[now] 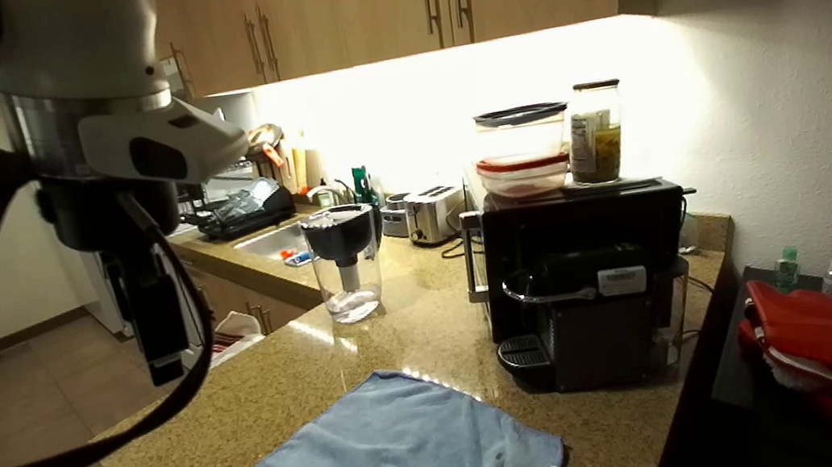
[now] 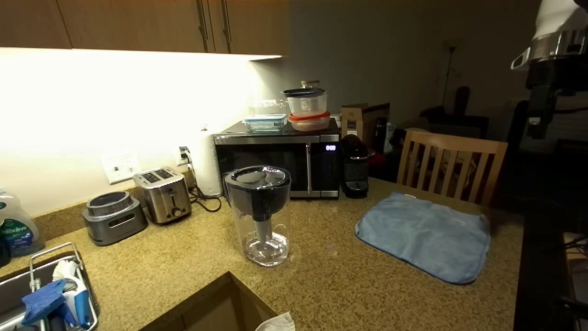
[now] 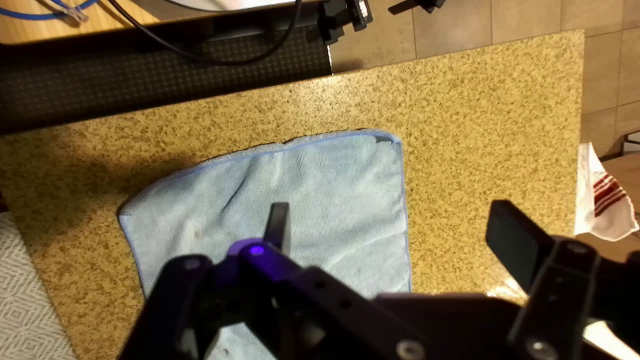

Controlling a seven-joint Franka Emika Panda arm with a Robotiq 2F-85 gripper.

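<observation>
My hand (image 3: 390,215) is spread wide near the roughly square blue cloth (image 1: 403,459), whose corner points toward the pitcher (image 1: 343,256)

You can read "0:00" on the display (image 2: 330,147) of the microwave (image 2: 275,154). On the soap bottle (image 2: 20,225) you make out blurred lettering ending in "molive".

— What colour is the cloth (image 3: 330,190)?
— Pale blue, edged in deeper blue; the counter (image 3: 490,125) is golden tan, speckled brown.
— And the gripper (image 3: 389,215)?
— Black. The towel (image 3: 607,200) is white with dark red stripes.
</observation>
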